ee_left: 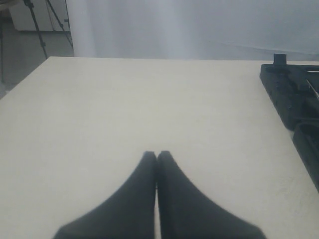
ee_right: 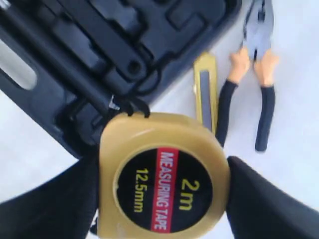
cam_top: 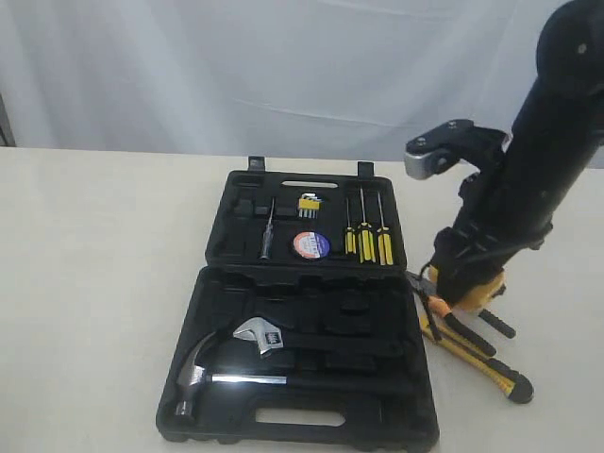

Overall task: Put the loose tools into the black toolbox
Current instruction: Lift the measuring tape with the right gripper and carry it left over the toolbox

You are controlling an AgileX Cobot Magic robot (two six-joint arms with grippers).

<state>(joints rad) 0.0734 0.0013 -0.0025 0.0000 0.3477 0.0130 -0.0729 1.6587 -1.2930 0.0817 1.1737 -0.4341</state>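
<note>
With the right jaws pinching the tape measure (ee_right: 164, 174) just beside the toolbox (cam_top: 377, 377), above the pliers (ee_right: 259, 35) and knife (ee_right: 205, 89), and the left jaws pressed together, carry it level over a free recess, lower fully, then release.

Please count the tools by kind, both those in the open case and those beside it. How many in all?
Yellow-handled screwdrivers: 3
Slim dark driver: 1
Yellow holder of small keys: 1
Tape roll: 1
Hammer: 1
Adjustable wrench: 1
Pliers: 1
Utility knife: 1
Tape measure: 1
Total: 11
</note>
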